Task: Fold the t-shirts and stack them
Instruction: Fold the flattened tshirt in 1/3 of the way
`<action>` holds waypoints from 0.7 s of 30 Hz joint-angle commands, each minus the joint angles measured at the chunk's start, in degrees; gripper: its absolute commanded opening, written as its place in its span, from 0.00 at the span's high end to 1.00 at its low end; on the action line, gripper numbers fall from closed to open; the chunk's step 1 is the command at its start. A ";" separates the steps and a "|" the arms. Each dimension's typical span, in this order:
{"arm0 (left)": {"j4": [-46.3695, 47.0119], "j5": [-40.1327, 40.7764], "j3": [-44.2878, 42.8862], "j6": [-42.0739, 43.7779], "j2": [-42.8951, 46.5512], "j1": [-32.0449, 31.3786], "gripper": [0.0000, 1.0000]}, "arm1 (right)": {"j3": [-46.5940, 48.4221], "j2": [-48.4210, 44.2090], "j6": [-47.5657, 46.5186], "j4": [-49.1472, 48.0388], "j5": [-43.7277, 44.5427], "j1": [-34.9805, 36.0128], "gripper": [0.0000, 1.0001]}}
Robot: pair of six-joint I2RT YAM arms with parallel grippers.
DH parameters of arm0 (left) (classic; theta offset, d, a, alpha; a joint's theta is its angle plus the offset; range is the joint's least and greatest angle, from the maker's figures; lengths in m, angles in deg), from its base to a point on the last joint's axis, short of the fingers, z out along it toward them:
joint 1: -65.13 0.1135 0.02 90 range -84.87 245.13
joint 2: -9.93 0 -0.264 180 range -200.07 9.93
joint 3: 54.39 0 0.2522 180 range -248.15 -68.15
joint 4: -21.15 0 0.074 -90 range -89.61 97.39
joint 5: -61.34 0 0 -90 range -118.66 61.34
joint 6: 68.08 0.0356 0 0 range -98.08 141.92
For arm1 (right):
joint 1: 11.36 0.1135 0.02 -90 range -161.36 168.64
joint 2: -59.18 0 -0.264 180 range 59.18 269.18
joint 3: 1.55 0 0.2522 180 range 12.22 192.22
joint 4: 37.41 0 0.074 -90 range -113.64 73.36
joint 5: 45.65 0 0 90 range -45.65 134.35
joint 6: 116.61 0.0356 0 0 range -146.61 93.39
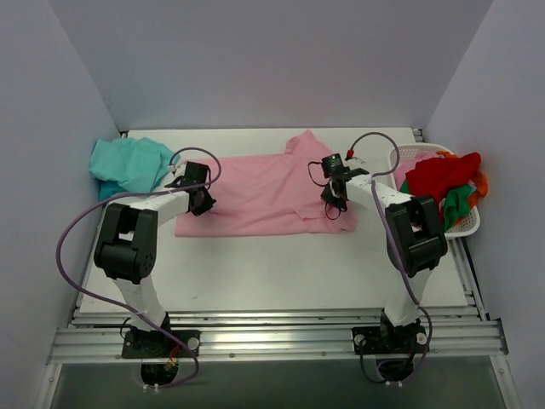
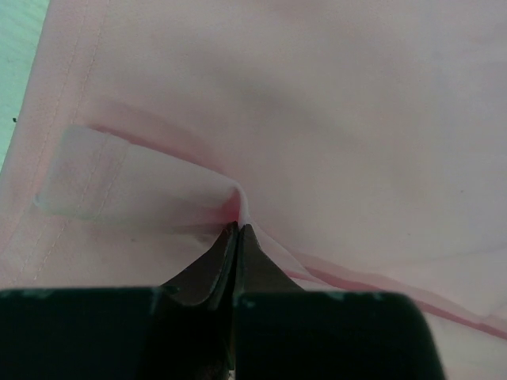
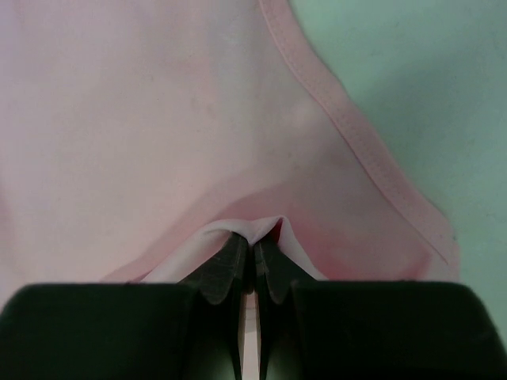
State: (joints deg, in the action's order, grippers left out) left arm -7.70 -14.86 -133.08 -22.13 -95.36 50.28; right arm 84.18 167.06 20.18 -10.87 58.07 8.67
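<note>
The light pink t-shirt (image 1: 255, 192) lies partly folded across the middle of the table. My left gripper (image 1: 200, 202) is shut on a pinch of its cloth near the left end; the left wrist view shows the fold (image 2: 238, 207) rising between the jaws. My right gripper (image 1: 334, 203) is shut on a pinch of pink cloth (image 3: 257, 229) near the right end, close to the hem (image 3: 356, 142). The teal t-shirt (image 1: 128, 164) lies crumpled at the table's far left corner, apart from both grippers.
A white plastic basket (image 1: 467, 223) at the right edge holds red, green and orange garments (image 1: 444, 183). White walls close the table on three sides. Purple cables loop over both arms.
</note>
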 commanded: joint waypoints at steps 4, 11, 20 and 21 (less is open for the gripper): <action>2.79 -2.55 -3.19 0.81 -3.07 2.46 0.98 | 5.72 1.80 -1.52 2.16 0.26 -1.93 1.00; 4.54 -4.31 -3.10 0.55 -4.39 2.55 0.61 | 12.92 6.81 -1.08 3.13 -5.96 -4.55 1.00; 6.04 -7.65 -2.84 -0.15 -5.10 2.46 0.50 | 28.74 22.72 10.15 3.40 -36.71 -12.91 1.00; 6.13 -8.09 -2.49 -0.42 -4.92 2.46 0.50 | 30.93 25.51 14.26 1.74 -39.87 -13.96 1.00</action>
State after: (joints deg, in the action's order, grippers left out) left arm -1.99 -21.06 -135.22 -22.42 -99.03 52.44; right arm 109.42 188.59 26.17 -9.19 30.96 -3.18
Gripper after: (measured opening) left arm 0.495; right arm 0.007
